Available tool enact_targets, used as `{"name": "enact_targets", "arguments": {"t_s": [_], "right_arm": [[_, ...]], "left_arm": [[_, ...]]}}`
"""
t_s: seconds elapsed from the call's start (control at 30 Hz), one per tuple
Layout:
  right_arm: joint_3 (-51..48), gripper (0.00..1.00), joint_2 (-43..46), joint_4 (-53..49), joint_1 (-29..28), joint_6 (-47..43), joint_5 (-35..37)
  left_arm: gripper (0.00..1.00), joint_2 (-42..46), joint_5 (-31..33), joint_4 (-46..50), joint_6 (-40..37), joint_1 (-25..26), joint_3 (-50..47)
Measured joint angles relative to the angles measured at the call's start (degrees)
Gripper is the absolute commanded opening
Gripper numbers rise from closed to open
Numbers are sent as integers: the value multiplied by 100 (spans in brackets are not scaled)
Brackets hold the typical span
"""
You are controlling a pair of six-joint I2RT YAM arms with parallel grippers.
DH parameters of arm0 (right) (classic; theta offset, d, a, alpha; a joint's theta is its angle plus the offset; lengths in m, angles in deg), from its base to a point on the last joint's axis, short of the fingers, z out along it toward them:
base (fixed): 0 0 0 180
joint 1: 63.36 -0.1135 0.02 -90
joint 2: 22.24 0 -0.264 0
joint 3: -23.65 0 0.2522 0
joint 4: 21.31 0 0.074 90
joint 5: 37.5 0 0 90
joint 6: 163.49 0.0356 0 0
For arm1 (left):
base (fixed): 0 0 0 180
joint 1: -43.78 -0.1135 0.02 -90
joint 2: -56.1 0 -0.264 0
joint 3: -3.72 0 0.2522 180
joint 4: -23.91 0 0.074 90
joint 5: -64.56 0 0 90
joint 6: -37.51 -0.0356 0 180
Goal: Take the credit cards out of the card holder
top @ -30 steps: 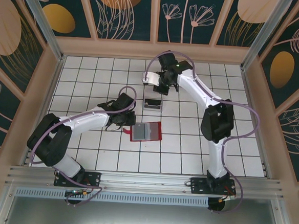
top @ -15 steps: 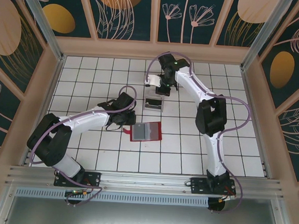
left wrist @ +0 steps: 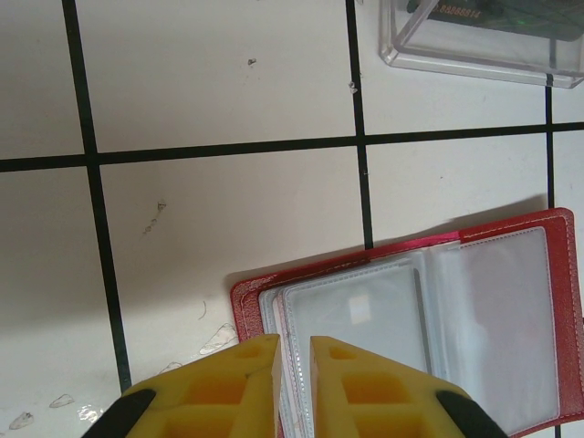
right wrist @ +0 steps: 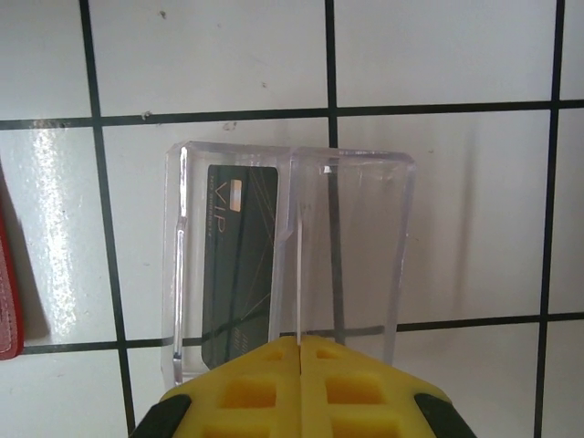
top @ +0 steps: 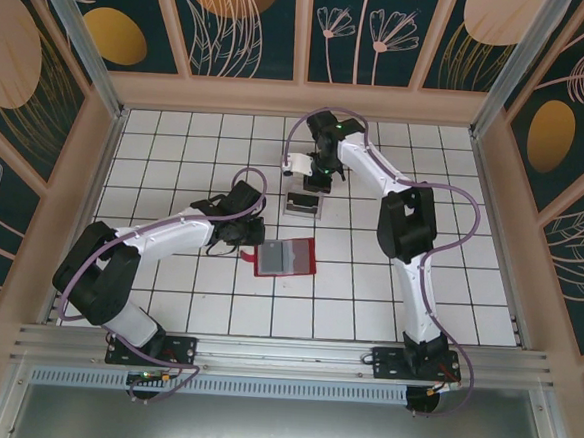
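Card holder [top: 284, 258] lies open near the middle of the table [top: 176, 151], below our left gripper [left wrist: 294, 342]. Our right gripper [right wrist: 299, 342] is closed on a thin card, near the tray [right wrist: 401, 164] with one dark card [right wrist: 239, 265]. If our pinch slips, the thin card could fall.

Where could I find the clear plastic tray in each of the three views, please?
Top external: clear tray just above centre, beyond the red card holder.
Left wrist: tray at the top right corner, cut by the edge.
Right wrist: tray at centre, a dark card in its left compartment.
Shared landmark: the red card holder near it.
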Motion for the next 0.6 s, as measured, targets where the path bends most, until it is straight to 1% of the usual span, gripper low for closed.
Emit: {"name": "enact_targets", "arguments": {"t_s": [0.33, 0.4, 0.47, 0.53, 0.6], "right_arm": [[223, 0, -162, -181, -125, -138, -131], [225, 8, -177, -192, -179, -140, -131], [225, 14, -190, -195, -223, -138, -127], [225, 22, -212, -192, -258, -146, -129], [225, 26, -238, -188, -273, -131, -125]], "left_arm": [[18, 0, 0, 20, 0, 0, 0], [18, 0, 2, 22, 0, 0, 0], [18, 0, 0, 22, 0, 0, 0], [18, 0, 0, 22, 0, 0, 0], [18, 0, 0, 22, 0, 0, 0]]}}
